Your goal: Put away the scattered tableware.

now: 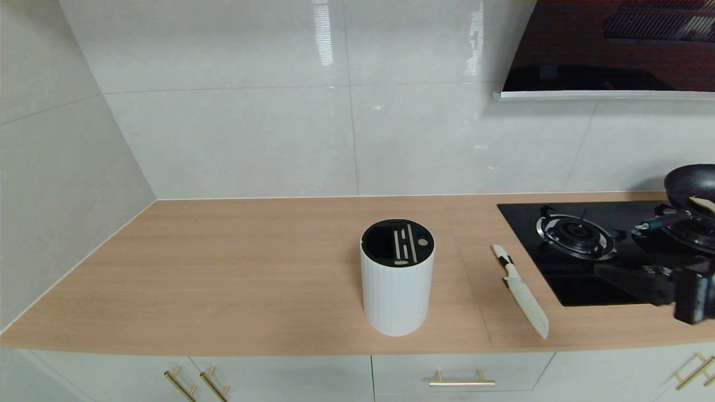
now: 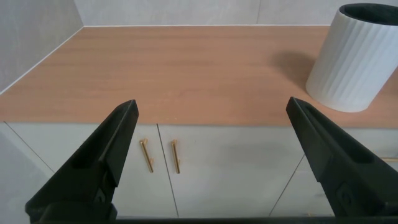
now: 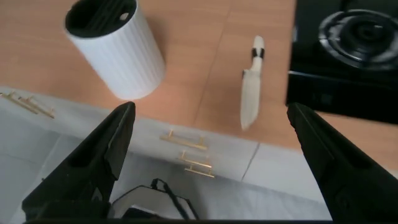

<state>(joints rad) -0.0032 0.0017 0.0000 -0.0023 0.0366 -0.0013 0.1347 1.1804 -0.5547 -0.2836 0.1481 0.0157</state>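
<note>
A white ribbed knife holder (image 1: 397, 290) with a black slotted top stands upright mid-counter; it also appears as the holder (image 2: 351, 59) and the holder (image 3: 118, 53) in the wrist views. To its right a cream-bladed knife (image 1: 520, 291) lies flat near the counter's front edge, handle toward the wall, blade tip toward me; the knife (image 3: 250, 93) lies beyond my right gripper. My right gripper (image 3: 211, 111) hangs open in front of the counter edge, above the cabinet fronts; its arm (image 1: 692, 296) shows at the far right. My left gripper (image 2: 211, 109) hangs open off the front edge, left of the holder.
A black gas hob (image 1: 570, 245) fills the counter's right end, with a dark pan (image 1: 692, 187) on the far burner. A range hood (image 1: 609, 50) hangs above. Gold-handled cabinet doors (image 1: 461, 382) run below the wooden counter (image 1: 234, 268). Tiled walls close the back and left.
</note>
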